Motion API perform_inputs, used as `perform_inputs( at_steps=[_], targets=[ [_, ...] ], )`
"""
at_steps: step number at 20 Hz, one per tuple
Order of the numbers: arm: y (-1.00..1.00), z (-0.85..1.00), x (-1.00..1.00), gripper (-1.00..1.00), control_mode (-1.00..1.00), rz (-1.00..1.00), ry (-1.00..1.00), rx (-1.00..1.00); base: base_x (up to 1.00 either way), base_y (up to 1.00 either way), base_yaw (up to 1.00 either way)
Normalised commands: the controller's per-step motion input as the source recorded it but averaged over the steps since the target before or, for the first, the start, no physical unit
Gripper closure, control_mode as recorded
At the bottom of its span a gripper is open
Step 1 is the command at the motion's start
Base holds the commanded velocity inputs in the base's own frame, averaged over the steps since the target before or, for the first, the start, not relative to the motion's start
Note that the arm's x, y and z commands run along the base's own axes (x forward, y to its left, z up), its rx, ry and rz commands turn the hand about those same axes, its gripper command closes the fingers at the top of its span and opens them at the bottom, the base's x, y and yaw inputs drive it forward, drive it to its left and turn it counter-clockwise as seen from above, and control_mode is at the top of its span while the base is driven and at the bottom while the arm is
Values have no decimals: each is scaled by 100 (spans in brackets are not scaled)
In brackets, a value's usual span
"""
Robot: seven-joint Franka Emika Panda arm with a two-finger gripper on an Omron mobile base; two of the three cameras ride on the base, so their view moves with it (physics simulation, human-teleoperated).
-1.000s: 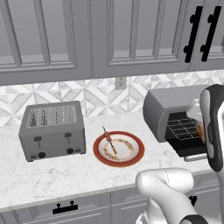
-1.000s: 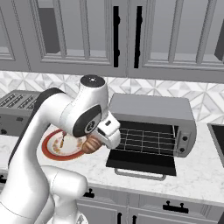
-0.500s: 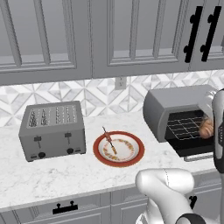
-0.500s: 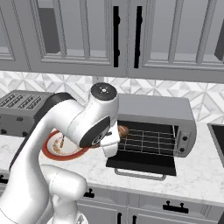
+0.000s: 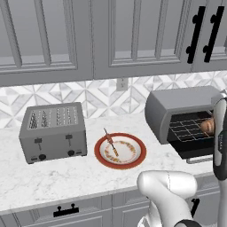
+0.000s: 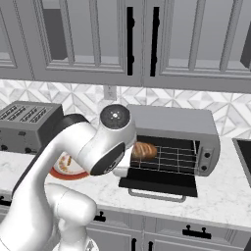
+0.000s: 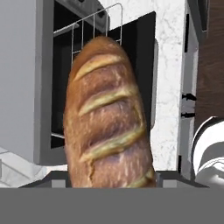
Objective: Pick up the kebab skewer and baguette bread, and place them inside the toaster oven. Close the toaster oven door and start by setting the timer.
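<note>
Taking the toaster oven [image 5: 186,116] as the landmark and reading from the left: a four-slot toaster [image 5: 54,132] stands well to its left on the worktop [image 5: 53,177], back near the tiled wall. Between that toaster and the oven lies a red-rimmed plate [image 5: 120,150], with bare marble all round it and towards the worktop's front edge. The kebab skewer [image 5: 111,142] lies on the plate, its stick pointing out over the far-left rim, well apart from the oven.

The toaster oven door [image 6: 159,182] is folded down flat in front of the oven, its bar handle near the worktop's front edge, so the mouth is open and the wire rack [image 6: 169,156] is exposed. The baguette bread [image 6: 144,150] sits at the left end of the mouth, over the rack's left part, lengthwise along the mouth in the hand view [image 7: 107,118]. The claw's fingers are hidden behind the loaf; it is closed on the baguette's near end. The arm's white elbow [image 6: 110,142] crowds the oven's left front corner. Right of the oven, the worktop is bare up to a dark edge.
</note>
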Motion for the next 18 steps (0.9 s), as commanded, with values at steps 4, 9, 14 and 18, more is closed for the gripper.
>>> perform_inputs(
  at_steps=[4, 9, 14, 18],
  targets=[
    [-1, -12, 35, 100, -100, -2, -11, 0, 0, 0, 0],
    [-13, -26, 29, 100, -100, -1, -8, 0, 0, 0, 0],
    [-33, -2, 35, 100, -100, -4, 0, 2, 0, 0, 0],
    [-23, -6, 33, 100, -100, -6, 0, 0, 0, 0, 0]
  ],
)
